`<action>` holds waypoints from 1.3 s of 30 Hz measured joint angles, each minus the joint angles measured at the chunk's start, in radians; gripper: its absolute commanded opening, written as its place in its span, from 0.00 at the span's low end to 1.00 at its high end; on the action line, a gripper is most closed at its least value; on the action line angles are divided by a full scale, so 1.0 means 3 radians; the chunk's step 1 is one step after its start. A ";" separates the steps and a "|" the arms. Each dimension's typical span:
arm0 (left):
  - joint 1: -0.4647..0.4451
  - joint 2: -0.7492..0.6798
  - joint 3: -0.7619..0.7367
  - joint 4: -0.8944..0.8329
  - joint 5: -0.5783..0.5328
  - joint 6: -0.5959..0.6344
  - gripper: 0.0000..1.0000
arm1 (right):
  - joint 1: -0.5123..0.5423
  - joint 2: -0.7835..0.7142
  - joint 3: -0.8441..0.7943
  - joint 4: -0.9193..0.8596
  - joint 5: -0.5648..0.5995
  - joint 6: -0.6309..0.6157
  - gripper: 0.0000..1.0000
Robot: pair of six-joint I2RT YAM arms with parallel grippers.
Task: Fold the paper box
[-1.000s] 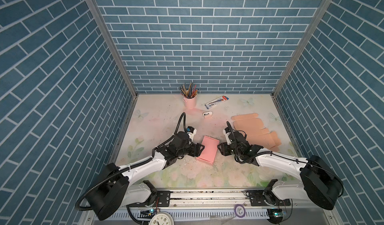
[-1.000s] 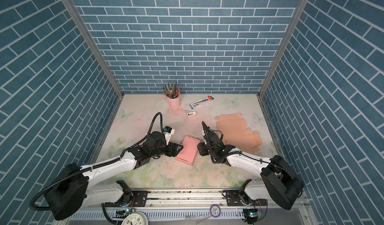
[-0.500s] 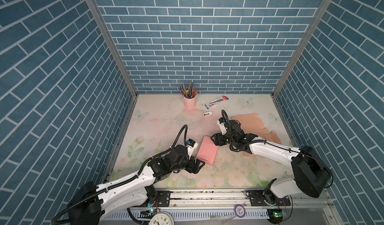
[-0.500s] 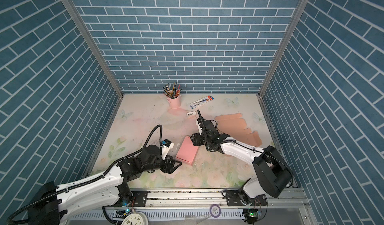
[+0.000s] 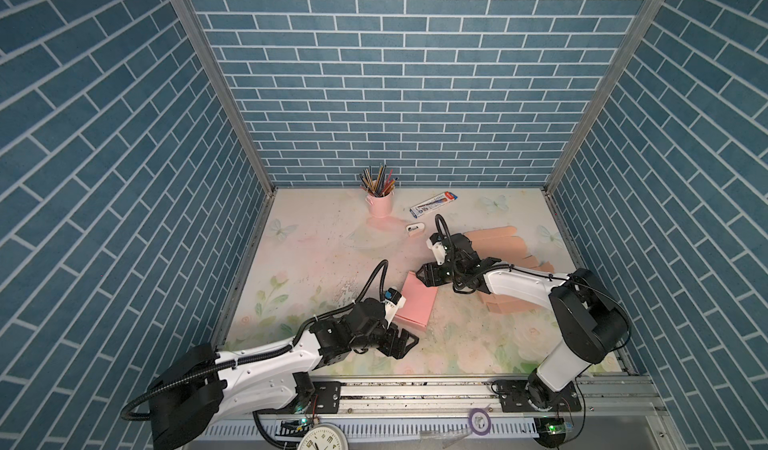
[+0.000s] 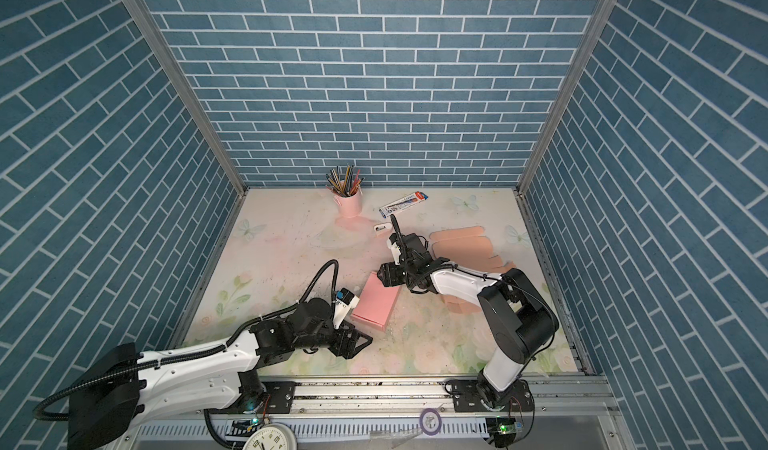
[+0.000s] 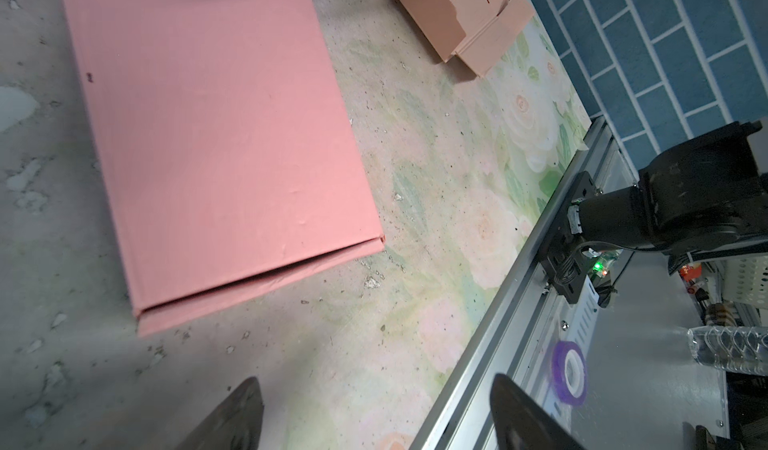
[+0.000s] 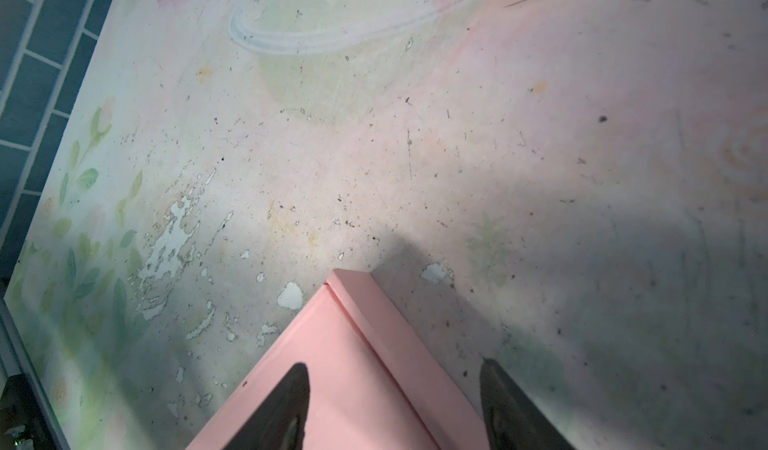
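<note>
Pink paper box (image 5: 415, 305), folded shut, lies flat on the floral-print counter (image 5: 316, 252), mid-counter between the two arms. Left claw (image 5: 402, 341) hangs spread wide and empty just off the box's near edge. In the left wrist view both fingers (image 7: 245, 406) stand clear of it. Right claw (image 5: 420, 276) sits at the far corner, released and jaws parted: one finger (image 8: 297, 389) over the lid, its partner over bare counter. A stack of flat peach cardboard blanks (image 5: 505, 246) lies off to the right.
</note>
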 measured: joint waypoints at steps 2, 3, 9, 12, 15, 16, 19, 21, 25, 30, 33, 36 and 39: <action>0.0000 0.0066 0.0000 0.0075 -0.0005 -0.0018 0.86 | 0.0000 0.0015 0.0000 0.0000 -0.0033 -0.0008 0.65; 0.0000 0.0097 0.0000 0.0103 -0.0008 -0.0029 0.86 | 0.0000 0.0017 0.0000 0.0001 -0.0046 -0.0014 0.65; 0.0013 0.0254 -0.0001 0.0252 -0.0037 -0.0069 0.86 | 0.0000 0.0017 -0.0018 0.0064 -0.0111 -0.0024 0.60; 0.0055 0.0300 -0.0020 0.0346 -0.0029 -0.0094 0.86 | 0.0000 0.0017 -0.0048 0.0103 -0.0126 -0.0024 0.58; 0.0134 0.0329 -0.0055 0.0430 0.0000 -0.0130 0.85 | 0.0000 0.0017 -0.0079 0.0120 -0.0135 -0.0023 0.57; 0.0164 0.0333 -0.0066 0.0453 0.0006 -0.0135 0.85 | 0.0000 0.0017 -0.0092 0.0130 -0.0135 -0.0023 0.57; 0.0254 0.0334 -0.0080 0.0488 0.0033 -0.0142 0.85 | 0.0000 0.0017 -0.0122 0.0151 -0.0136 -0.0023 0.56; 0.0317 0.0338 -0.0086 0.0534 0.0064 -0.0142 0.84 | 0.0000 0.0014 -0.0142 0.0156 -0.0136 -0.0023 0.56; 0.0403 0.0392 -0.0086 0.0628 0.0127 -0.0144 0.84 | 0.0000 0.0004 -0.0197 0.0174 -0.0139 -0.0020 0.56; 0.0502 0.0481 -0.0088 0.0707 0.0184 -0.0145 0.82 | 0.0000 -0.0078 -0.0313 0.0186 -0.0145 -0.0014 0.56; 0.0613 0.0493 -0.0089 0.0740 0.0238 -0.0144 0.81 | 0.0000 -0.0139 -0.0360 0.0198 -0.0145 -0.0013 0.55; 0.0730 0.0512 -0.0088 0.0762 0.0285 -0.0137 0.81 | 0.0000 -0.0197 -0.0413 0.0224 -0.0146 -0.0010 0.55; 0.0814 0.0554 -0.0083 0.0769 0.0323 -0.0125 0.79 | 0.0000 -0.0247 -0.0481 0.0266 -0.0159 0.0006 0.55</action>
